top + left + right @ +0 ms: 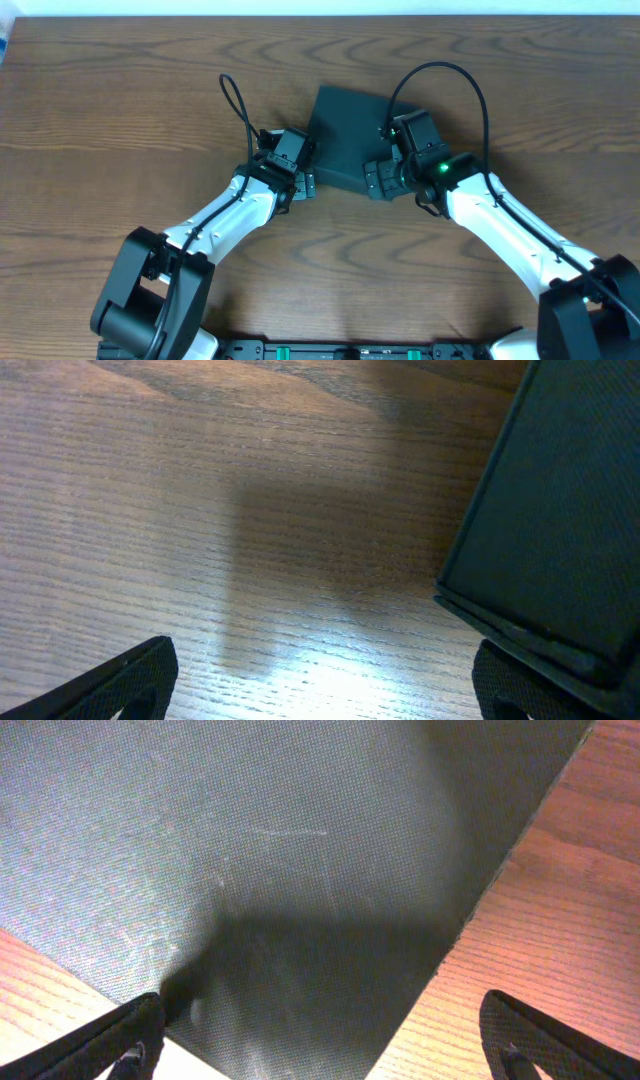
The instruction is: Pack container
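The container (345, 135) is a dark teal-black square box lying closed on the wooden table between both arms. My left gripper (303, 184) is open and empty at the box's left front corner; in the left wrist view the container's edge (560, 540) stands at the right, beside my right fingertip, and my left gripper (325, 685) spans bare table. My right gripper (380, 181) is open over the box's front right corner; in the right wrist view the container's lid (280, 860) fills most of the frame between my open right gripper (325, 1040) fingers. No snack packets are in view.
The wooden table (120, 120) extends left, right and in front of the box. The arms' black cables (236, 100) loop above the wrists near the box's back corners.
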Robot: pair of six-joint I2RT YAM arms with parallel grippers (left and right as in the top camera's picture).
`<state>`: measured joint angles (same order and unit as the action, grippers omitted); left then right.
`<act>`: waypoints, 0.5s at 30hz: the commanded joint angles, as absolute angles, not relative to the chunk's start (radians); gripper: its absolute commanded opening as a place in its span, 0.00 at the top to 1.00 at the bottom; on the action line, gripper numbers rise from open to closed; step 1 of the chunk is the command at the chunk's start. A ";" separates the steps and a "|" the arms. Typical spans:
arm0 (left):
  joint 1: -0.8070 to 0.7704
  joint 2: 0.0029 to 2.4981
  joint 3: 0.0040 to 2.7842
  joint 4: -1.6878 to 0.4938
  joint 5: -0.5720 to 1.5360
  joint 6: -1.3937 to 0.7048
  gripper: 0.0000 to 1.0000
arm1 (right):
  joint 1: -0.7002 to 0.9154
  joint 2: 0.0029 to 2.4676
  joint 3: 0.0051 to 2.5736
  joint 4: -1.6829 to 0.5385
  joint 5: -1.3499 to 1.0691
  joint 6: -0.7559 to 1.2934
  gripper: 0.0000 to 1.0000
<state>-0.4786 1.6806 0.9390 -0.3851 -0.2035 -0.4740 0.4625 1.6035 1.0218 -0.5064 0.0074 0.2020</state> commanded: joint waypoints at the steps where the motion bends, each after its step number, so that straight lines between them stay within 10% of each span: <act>1: -0.475 1.698 0.930 -0.360 -0.183 -0.471 0.05 | 0.467 1.631 1.018 -0.518 0.063 0.206 0.01; 15: -0.473 1.810 0.930 -0.231 -0.214 -0.443 0.04 | 0.467 1.631 1.018 -0.519 0.064 0.205 0.01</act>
